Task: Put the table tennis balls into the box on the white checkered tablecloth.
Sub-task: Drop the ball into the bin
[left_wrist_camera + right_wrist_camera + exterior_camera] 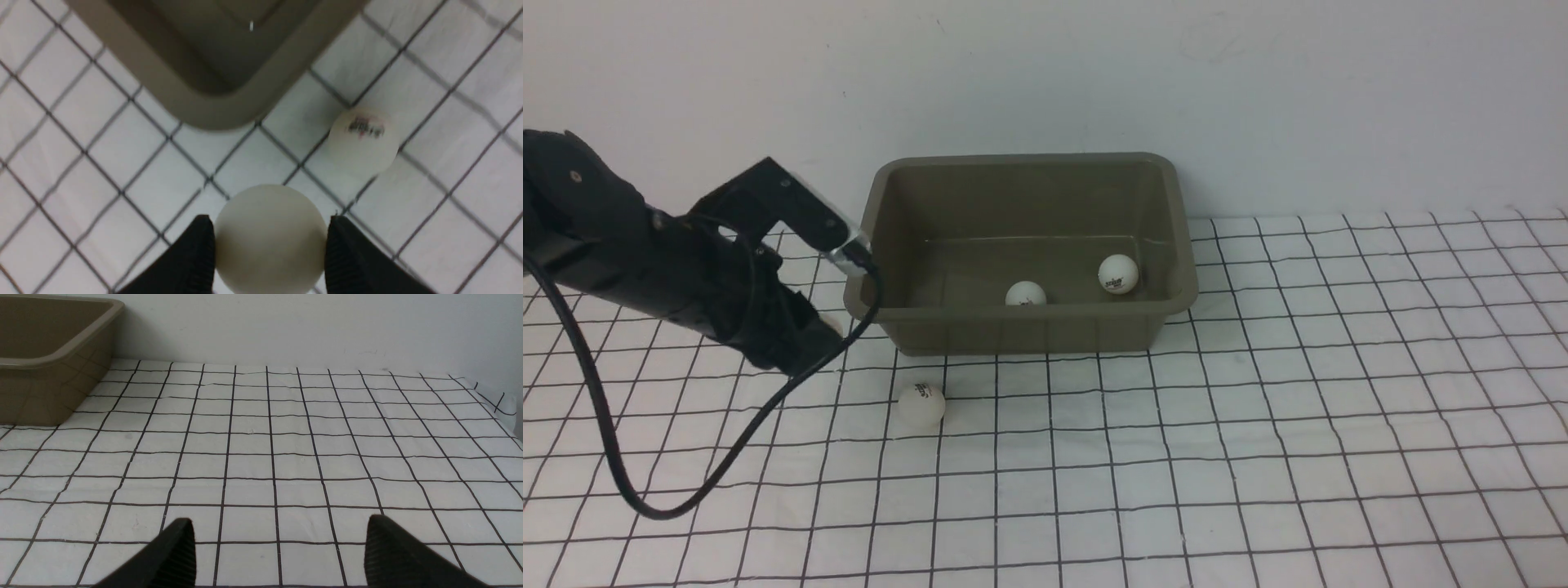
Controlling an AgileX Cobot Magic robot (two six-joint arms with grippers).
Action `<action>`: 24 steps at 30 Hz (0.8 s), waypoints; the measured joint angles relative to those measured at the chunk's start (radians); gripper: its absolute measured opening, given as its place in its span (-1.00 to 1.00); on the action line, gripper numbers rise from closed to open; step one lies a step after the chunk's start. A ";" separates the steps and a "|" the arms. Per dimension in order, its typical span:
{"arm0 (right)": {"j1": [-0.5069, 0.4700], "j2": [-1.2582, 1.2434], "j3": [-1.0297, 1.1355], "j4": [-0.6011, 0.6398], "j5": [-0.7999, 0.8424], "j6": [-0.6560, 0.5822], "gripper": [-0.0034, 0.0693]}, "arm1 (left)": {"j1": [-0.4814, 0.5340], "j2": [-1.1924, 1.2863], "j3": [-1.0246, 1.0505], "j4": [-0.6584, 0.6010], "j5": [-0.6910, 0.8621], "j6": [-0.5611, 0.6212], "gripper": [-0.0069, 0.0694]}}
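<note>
The left gripper (269, 230) is seen closed on a plain white ball (267, 245), which is clamped at its sides between the two black fingers (192, 261). In the front view this gripper is angled down over the white checkered tablecloth (1258, 425), just outside the near left corner of the box (1013, 331). The clamped ball is raised off the cloth.

A second ball (921, 404), marked with a small dark logo, is found on the cloth in front of the box, near its left end, apart from the box wall and to the right of the gripper. Two more balls are seen inside the box on its floor: one (1026, 294) close to the near wall around the middle, the other (1118, 273) further right and a little further back. Both carry a dark logo.

The box is placed at the far edge of the cloth, next to the white wall (1258, 98). A black cable (605, 457) is looped from the left arm down over the cloth.

The right gripper (280, 535) is shown only by its own wrist camera: its fingers are spread wide with nothing between them, above bare cloth to the right of the box.
</note>
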 joint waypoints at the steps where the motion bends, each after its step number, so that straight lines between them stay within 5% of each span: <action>1: 0.000 0.000 0.000 0.000 0.000 0.000 0.48 | -0.009 0.000 -0.013 -0.067 -0.011 0.046 0.00; 8: 0.000 0.000 0.000 0.000 0.000 0.000 0.48 | -0.035 0.132 -0.173 -0.409 -0.083 0.287 0.00; 13: 0.000 0.000 0.000 0.000 0.000 0.000 0.48 | -0.034 0.267 -0.285 -0.533 -0.085 0.373 0.00; 17: 0.000 0.000 0.000 0.000 0.000 0.000 0.48 | -0.034 0.352 -0.365 -0.520 0.020 0.346 0.02; 20: 0.000 0.000 0.000 0.000 0.000 0.000 0.48 | -0.035 0.360 -0.393 -0.464 0.057 0.250 0.31; 24: 0.000 0.000 0.000 0.000 0.000 0.000 0.48 | -0.035 0.314 -0.397 -0.377 0.069 0.138 0.45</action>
